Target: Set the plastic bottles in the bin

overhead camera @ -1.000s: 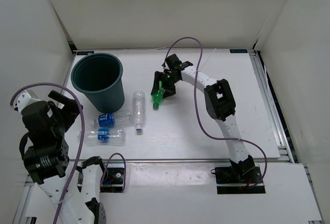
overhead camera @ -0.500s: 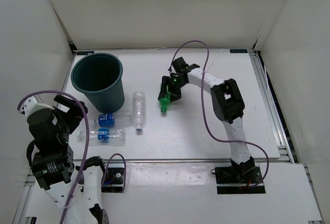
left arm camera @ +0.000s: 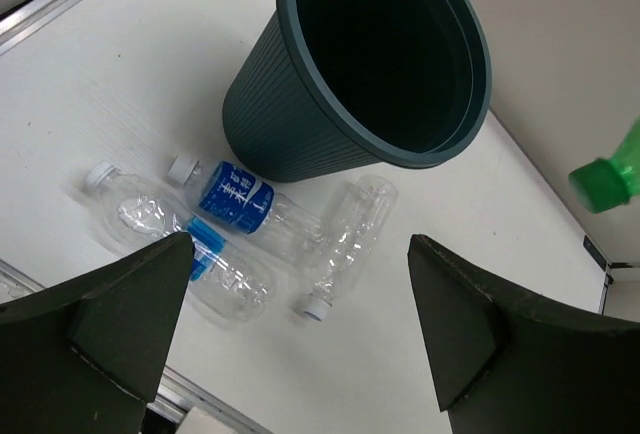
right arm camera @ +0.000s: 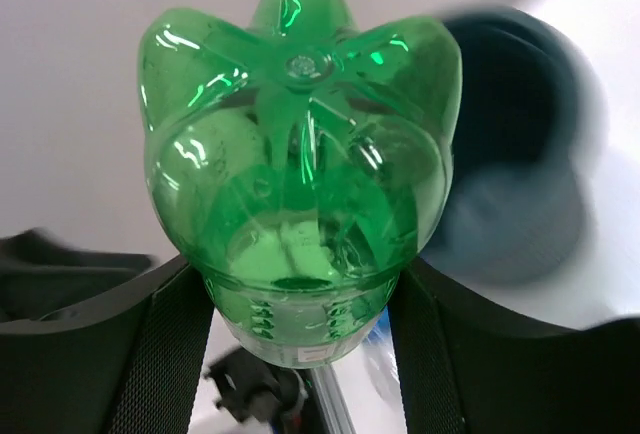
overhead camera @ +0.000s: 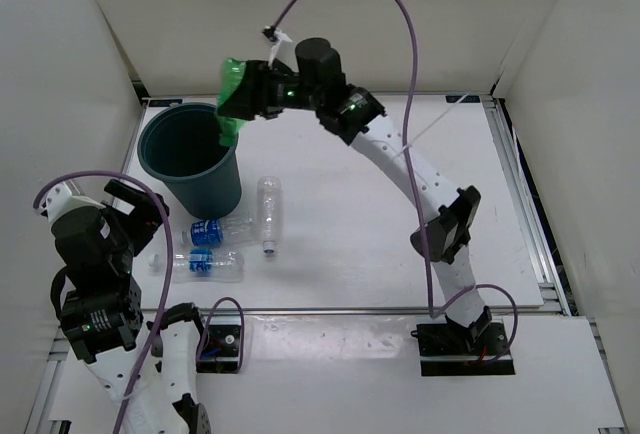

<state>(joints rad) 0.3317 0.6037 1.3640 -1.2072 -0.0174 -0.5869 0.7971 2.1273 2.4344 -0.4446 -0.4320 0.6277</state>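
White table (overhead camera: 400, 244), bin (overhead camera: 208, 190) at its 10 o'clock. Right gripper (overhead camera: 258, 94) is clamped on the green bottle (overhead camera: 233, 102), cap down, above the bin's 2 o'clock rim. Half a second ago it held that bottle low over the table centre, so the arm has lifted and swung toward 10 o'clock. Left gripper (overhead camera: 138, 209) has its fingers spread wide with nothing between them, and has barely moved. Plain clear bottle (overhead camera: 268, 210) and two blue-label bottles (overhead camera: 216, 231) (overhead camera: 200, 263) are unchanged at the bin's 5 o'clock.
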